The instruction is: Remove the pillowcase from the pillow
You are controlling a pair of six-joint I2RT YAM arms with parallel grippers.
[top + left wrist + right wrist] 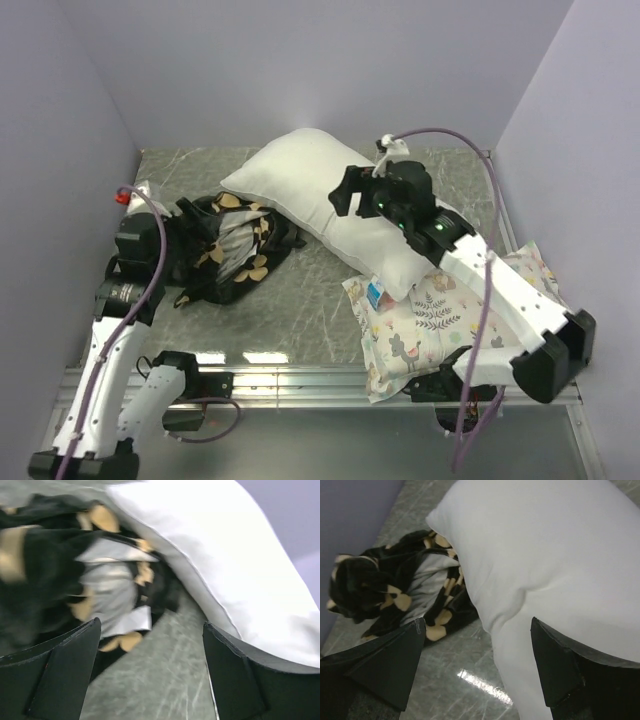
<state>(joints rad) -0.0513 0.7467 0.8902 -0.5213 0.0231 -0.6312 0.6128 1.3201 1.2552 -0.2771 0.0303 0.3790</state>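
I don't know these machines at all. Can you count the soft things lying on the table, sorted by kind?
Plain white puffy rectangular pillow: 1
Smaller white pillow with pastel animal-and-plant print: 1
Black plush fabric pillowcase with tan flower motifs: 1
Total: 3

One plain pillow [300,175], one printed pillow [420,320], one pillowcase [235,245] (black, flowered).

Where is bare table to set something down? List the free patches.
Bare table lies front centre, between the pillowcase and the printed pillow, and in the back-left corner behind the pillowcase. The right side is crowded: pillow, printed pillow and right arm overlap there.
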